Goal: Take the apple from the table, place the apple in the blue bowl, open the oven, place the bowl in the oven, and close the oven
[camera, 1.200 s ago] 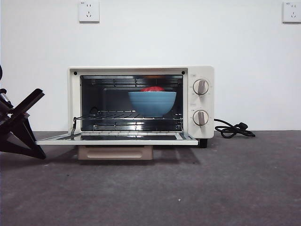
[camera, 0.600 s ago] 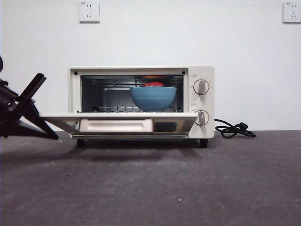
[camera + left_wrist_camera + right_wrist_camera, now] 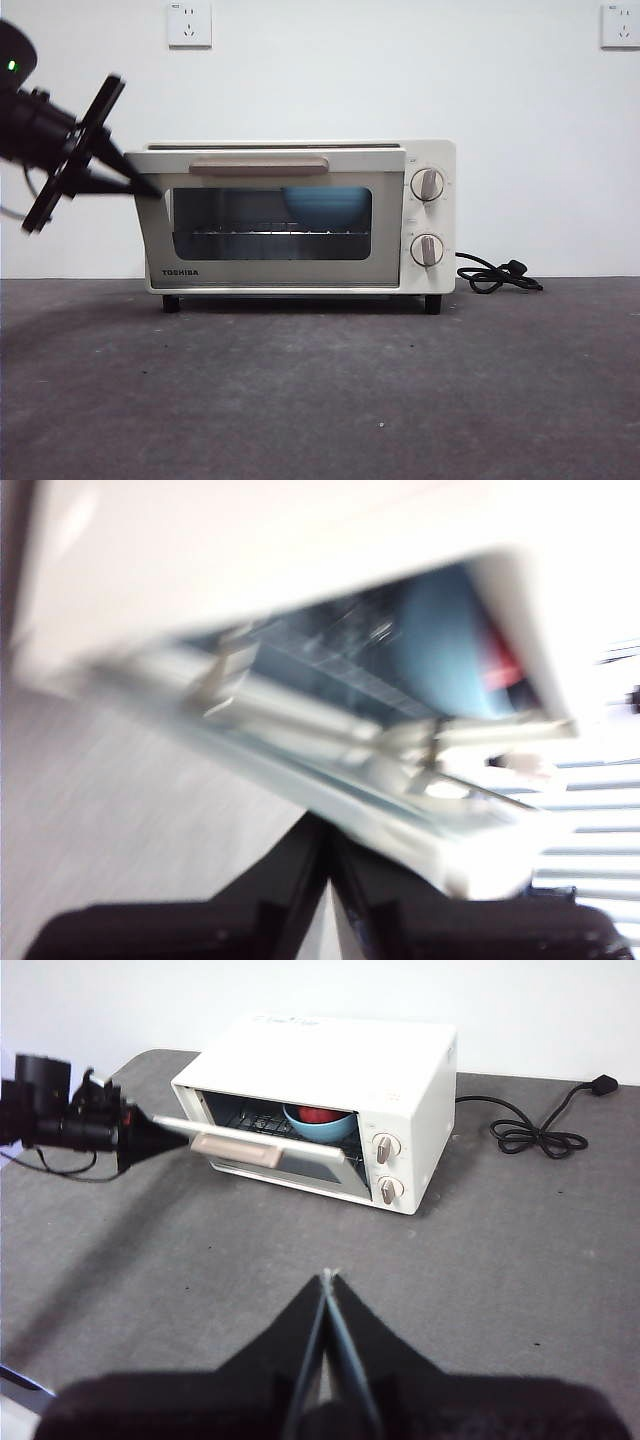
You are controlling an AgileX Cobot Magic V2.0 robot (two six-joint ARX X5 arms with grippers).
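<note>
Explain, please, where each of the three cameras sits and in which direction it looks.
Front view: low, at table height, level toward the oven; the left gripper shows at the door's edge.
Left wrist view: on the left arm, close beside the door, blurred; its own shut jaws show.
Right wrist view: on the right arm, high, looking down at the table; the right gripper shows, shut.
Shared: oven and blue bowl in all views.

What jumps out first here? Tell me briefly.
The cream-white toaster oven at the table's middle, its dark glass door nearly shut. At the door's upper corner, the left tool, jaws closed, presses it. Behind the glass sits the glossy blue bowl holding the red apple.
</note>
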